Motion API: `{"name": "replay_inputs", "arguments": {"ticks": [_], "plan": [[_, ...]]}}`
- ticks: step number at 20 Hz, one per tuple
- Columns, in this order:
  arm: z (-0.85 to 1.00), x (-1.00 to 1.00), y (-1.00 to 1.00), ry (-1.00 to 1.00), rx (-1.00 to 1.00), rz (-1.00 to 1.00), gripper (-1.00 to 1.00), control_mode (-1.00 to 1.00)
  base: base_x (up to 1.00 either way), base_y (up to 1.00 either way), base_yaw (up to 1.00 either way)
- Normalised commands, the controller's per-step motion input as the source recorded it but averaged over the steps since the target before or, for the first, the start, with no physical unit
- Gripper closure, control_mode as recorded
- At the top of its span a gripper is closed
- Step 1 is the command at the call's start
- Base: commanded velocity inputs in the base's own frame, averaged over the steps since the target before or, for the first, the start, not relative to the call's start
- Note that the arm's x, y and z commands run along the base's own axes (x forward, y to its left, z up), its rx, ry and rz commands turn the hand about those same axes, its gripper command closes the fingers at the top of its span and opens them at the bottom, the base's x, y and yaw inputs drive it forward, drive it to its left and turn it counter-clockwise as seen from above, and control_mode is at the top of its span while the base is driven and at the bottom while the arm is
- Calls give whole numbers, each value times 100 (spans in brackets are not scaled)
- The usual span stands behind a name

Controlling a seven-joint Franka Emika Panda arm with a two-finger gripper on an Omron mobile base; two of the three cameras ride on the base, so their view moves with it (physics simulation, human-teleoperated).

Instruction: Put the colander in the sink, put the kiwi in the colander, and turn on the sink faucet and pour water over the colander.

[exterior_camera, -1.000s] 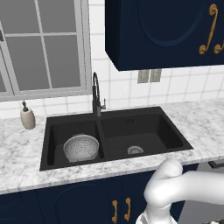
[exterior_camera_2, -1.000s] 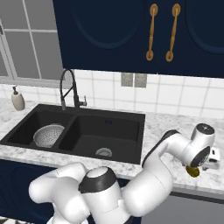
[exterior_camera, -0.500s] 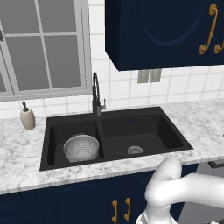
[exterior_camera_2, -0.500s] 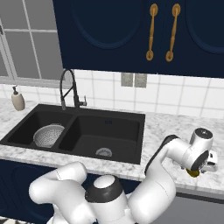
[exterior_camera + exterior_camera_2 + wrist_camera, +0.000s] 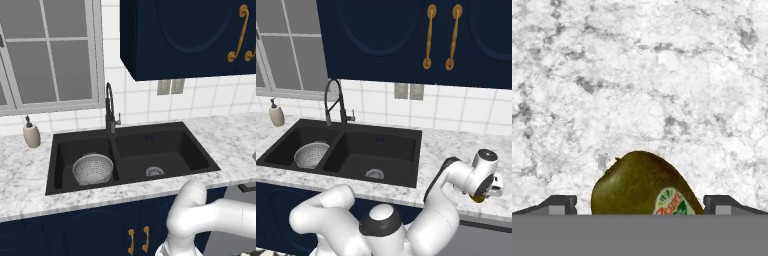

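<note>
The colander (image 5: 93, 168) (image 5: 311, 155) sits upright in the left basin of the black sink (image 5: 165, 131) (image 5: 381, 140). No water runs from the dark arched sink faucet (image 5: 109, 107) (image 5: 333, 102) behind the divider. The kiwi (image 5: 637, 185) (image 5: 477, 199), brown with a small sticker, lies on the marble counter to the right of the sink. My gripper (image 5: 640, 204) (image 5: 483, 195) points down over it, open. One fingertip (image 5: 559, 204) stands on each side of the fruit, clear of its skin.
A beige soap dispenser (image 5: 31, 134) (image 5: 276, 114) stands on the counter left of the sink. Navy wall cabinets (image 5: 406, 40) hang above, and a window (image 5: 45, 55) is behind the left basin. The counter's front edge (image 5: 491, 212) runs close below the kiwi.
The hand has sunk a little lower over the kiwi at the right end of the counter. The jaws stay wide open. The colander has not moved.
</note>
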Motion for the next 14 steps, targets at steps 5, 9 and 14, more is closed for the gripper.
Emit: {"name": "replay_inputs", "arguments": {"ticks": [5, 9, 14], "plan": [[-25, 0, -3, 0, 0, 1, 100, -100, 0, 0, 0], [-3, 0, 0, 3, 0, 0, 100, -100, 0, 0, 0], [20, 0, 3, 2, 0, 0, 100, -100, 0, 0, 0]]}}
